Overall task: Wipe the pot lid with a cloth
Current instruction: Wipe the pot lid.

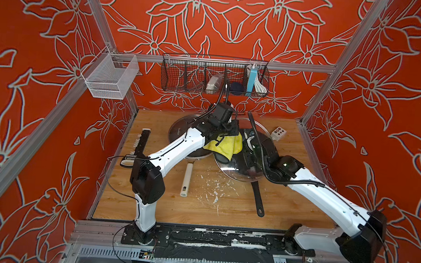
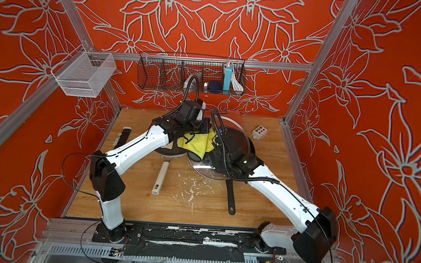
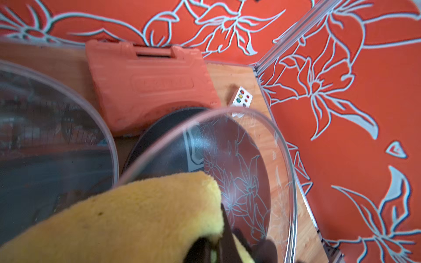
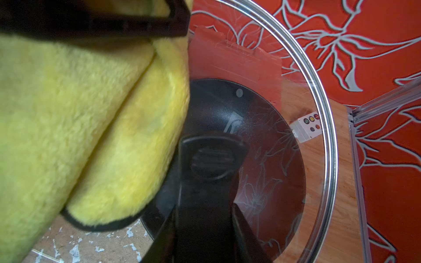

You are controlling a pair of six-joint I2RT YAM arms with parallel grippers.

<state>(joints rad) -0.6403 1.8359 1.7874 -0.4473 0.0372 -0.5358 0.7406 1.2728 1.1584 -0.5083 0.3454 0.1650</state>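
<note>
Right wrist: cloth (image 4: 79, 125) against the pot lid (image 4: 330, 145) (tilted).

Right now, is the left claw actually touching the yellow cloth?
Touching. In the left wrist view the left gripper is shut on the cloth: yellow fluff shows pinched between its dark fingers and bulges around them.

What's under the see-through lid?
A black frying pan shows through the glass lid, with the wooden table beside it. The yellow cloth covers part of the lid, so whatever lies under there is hidden.
</note>
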